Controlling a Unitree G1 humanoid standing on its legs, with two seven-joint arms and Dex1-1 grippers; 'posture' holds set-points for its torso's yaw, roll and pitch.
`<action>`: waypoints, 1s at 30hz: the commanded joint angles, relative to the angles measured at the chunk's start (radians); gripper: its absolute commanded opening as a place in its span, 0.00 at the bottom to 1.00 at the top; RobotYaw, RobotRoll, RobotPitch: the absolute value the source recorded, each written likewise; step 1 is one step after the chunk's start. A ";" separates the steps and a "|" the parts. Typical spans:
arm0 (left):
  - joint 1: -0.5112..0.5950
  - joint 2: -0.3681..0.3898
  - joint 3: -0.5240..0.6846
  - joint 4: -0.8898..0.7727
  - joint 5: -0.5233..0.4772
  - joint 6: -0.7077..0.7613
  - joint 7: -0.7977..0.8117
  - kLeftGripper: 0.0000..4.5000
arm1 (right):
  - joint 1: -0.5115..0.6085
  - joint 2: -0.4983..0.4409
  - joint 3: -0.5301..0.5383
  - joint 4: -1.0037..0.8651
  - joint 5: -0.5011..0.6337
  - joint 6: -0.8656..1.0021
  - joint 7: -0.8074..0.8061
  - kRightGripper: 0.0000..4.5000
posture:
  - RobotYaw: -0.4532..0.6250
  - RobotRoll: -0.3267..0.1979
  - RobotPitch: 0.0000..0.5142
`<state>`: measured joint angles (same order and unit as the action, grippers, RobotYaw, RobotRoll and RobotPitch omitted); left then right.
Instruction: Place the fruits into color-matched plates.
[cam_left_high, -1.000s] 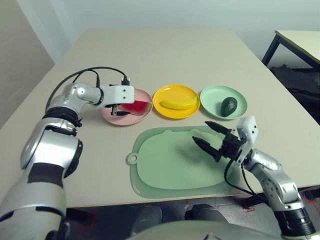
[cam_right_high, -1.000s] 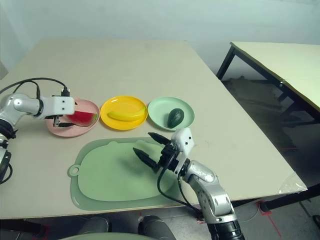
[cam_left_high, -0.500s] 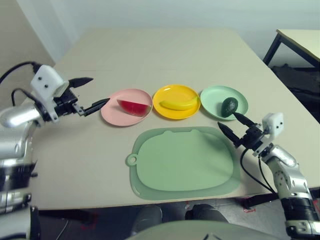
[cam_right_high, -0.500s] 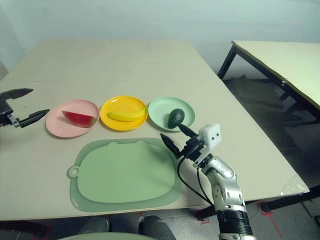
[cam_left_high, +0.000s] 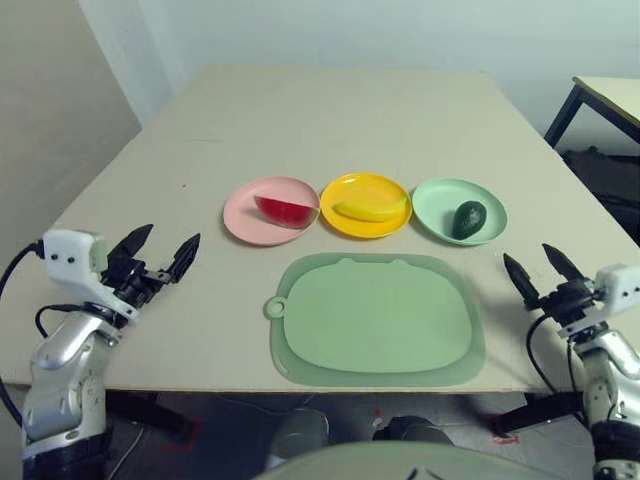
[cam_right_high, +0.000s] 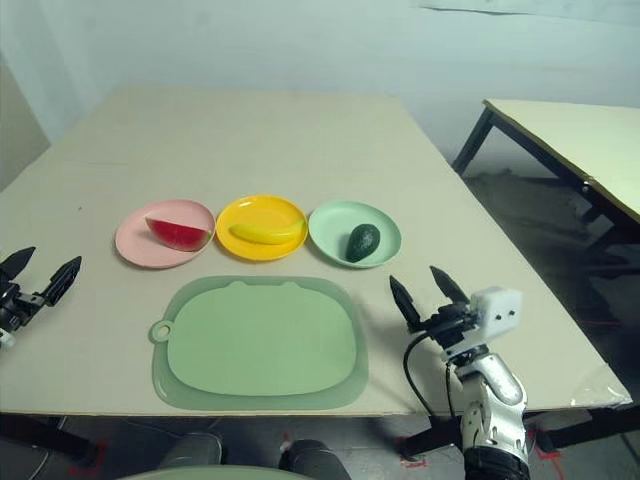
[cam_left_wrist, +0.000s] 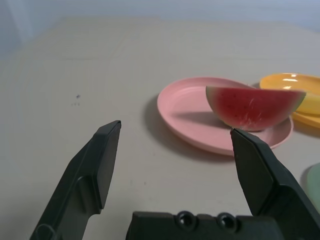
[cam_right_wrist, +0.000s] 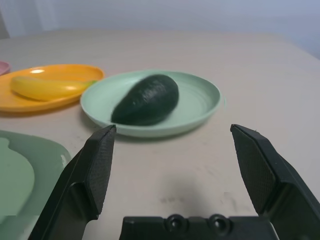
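Two black grippers, the left one (cam_left_high: 161, 262) and the right one (cam_left_high: 533, 276), had their fingers spread wide, with nothing between them. Ahead of the left fingers and toward the robot's right lay the red toy watermelon wedge with its green rind (cam_left_high: 287, 212), on the round pale pink plate (cam_left_high: 241, 226); the left arm was nearer to it. Its long axis ran roughly crosswise. The curved yellow toy banana (cam_left_high: 370, 211) sat in the bright yellow plate (cam_left_high: 363, 183), and the dark green toy avocado (cam_left_high: 468, 220) in the mint green plate (cam_left_high: 432, 202), nearer the right arm. Compared with a second earlier, the left fingers had left the wedge and both arms had drawn apart. The sorting looked finished; probably only retreat remained.
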<state>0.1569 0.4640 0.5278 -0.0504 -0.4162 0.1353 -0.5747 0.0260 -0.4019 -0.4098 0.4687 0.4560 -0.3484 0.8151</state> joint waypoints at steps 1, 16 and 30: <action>0.018 -0.021 -0.021 0.080 0.031 -0.052 0.008 0.99 | -0.051 -0.036 -0.022 0.115 0.005 -0.034 0.032 1.00 | 0.59 0.62 0.00; -0.052 0.018 -0.002 0.335 0.019 -0.187 -0.024 0.99 | -0.206 -0.112 -0.066 0.357 0.003 -0.099 0.045 1.00 | 0.59 0.62 0.00; -0.200 0.055 -0.049 0.484 0.046 -0.262 -0.044 0.99 | -0.221 -0.103 -0.075 0.414 0.009 -0.131 0.028 1.00 | 0.60 0.62 0.00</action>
<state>-0.0530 0.5131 0.4868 0.4231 -0.3792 -0.1161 -0.6162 -0.1947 -0.5078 -0.4630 0.8738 0.4548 -0.4639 0.8473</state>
